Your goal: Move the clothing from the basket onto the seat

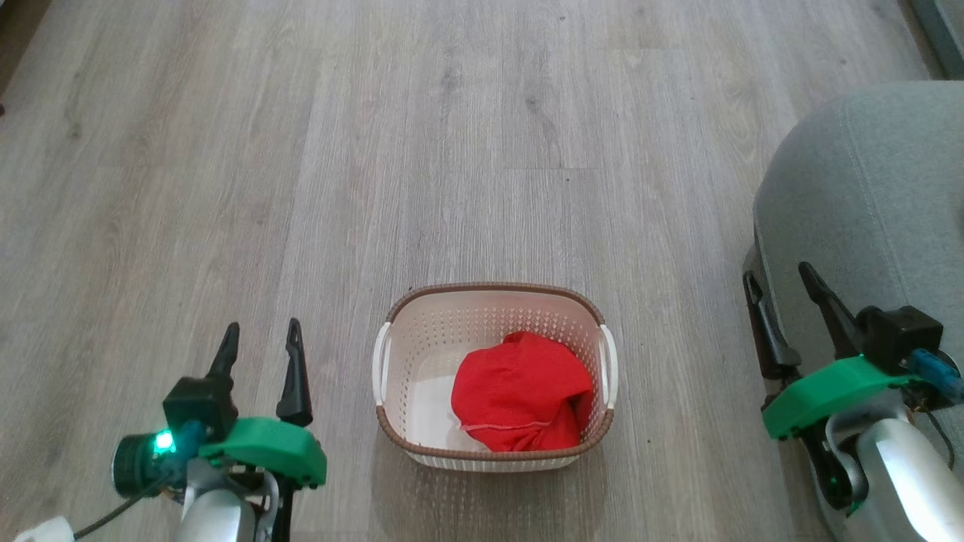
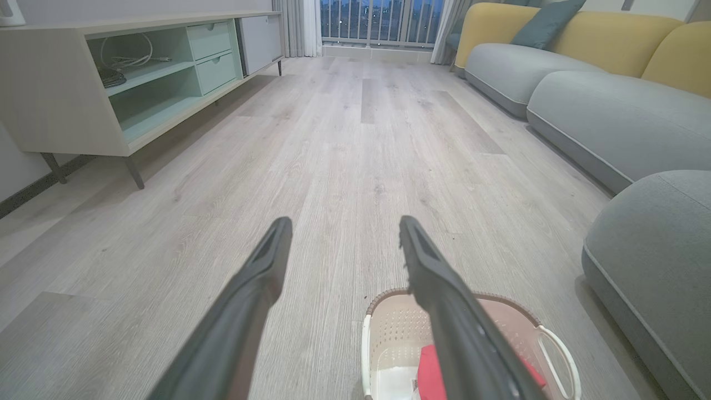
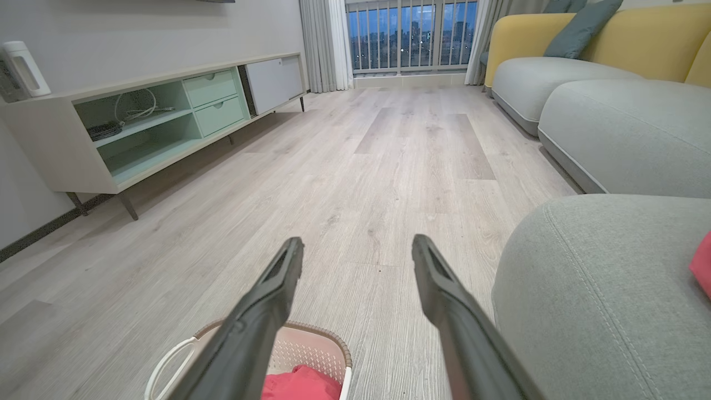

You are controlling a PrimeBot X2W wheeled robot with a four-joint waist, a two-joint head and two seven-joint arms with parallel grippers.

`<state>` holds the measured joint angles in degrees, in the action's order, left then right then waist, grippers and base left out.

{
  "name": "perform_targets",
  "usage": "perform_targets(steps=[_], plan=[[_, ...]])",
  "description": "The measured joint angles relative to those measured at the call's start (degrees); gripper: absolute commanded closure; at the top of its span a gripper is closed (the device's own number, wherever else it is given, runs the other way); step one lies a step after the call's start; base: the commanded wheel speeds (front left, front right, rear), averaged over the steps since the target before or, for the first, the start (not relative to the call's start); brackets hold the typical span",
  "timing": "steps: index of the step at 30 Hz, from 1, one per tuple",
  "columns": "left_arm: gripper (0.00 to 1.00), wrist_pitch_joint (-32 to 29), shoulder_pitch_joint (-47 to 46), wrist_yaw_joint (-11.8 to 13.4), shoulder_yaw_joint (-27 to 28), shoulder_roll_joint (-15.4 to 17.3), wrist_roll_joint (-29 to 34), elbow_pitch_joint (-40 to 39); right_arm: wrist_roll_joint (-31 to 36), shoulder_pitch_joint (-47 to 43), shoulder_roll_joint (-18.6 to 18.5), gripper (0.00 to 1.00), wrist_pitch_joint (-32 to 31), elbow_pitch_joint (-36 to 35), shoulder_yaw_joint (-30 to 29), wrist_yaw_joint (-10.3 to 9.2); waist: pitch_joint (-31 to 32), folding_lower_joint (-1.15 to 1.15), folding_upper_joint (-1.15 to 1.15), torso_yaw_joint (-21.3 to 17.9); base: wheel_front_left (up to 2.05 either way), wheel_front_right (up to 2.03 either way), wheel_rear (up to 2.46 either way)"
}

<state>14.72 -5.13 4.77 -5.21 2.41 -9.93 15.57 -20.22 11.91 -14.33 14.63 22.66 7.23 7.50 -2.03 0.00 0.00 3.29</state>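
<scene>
- Your left gripper (image 1: pixel 262 330) hangs over the wooden floor (image 1: pixel 301 150). Its fingers are released, with a clear gap between them and nothing in it.
- Your right gripper (image 1: pixel 777 272) is also released and empty. Its fingers stand against the rounded near side of the grey-green seat (image 1: pixel 866 188); you cannot tell whether they touch the fabric.
- The basket (image 1: pixel 493 287) stands on the floor between the two pairs of fingers, closer to the left pair.
- One piece of red clothing (image 1: pixel 520 391) lies bunched inside the basket, on the side towards the right fingers. A thin pale hem runs along its lower edge, and the bare basket bottom shows on the side towards the left fingers.
- In the right wrist view, a second red piece (image 3: pixel 702 266) lies on top of the seat, to the right of the right fingers and cut off by the frame edge.
- In the left wrist view, one left finger crosses in front of the basket.
- Far beyond both pairs of fingers, a low cabinet (image 2: pixel 111 83) stands to the left and a yellow-backed sofa (image 2: pixel 583 55) to the right.
</scene>
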Motion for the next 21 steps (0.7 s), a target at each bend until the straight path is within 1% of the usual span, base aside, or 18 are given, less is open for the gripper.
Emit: perform_targets(steps=[3, 16, 21], plan=[[0.0, 0.0, 0.7, 0.5, -0.1, 0.0, 0.0, -0.6, 0.2, -0.3, 0.4, 0.0, 0.0, -0.5, -0.7, 0.01, -0.1, 0.0, 0.0, 0.0, 0.0, 0.0, 0.0], [0.0, 0.0, 0.7, 0.4, -0.2, 0.0, 0.3, -0.1, 1.0, -0.6, 1.1, 0.0, 0.0, -0.8, -1.0, 0.0, -0.9, 0.0, 0.0, -0.7, 0.0, 0.0, 0.0], [0.0, 0.0, 0.6, 0.1, -1.5, 0.0, 0.4, 0.7, 1.0, -0.4, 1.1, 0.0, 0.0, -1.4, -1.0, 0.0, -2.3, 0.0, 0.0, -1.3, 0.0, 0.0, 0.0]])
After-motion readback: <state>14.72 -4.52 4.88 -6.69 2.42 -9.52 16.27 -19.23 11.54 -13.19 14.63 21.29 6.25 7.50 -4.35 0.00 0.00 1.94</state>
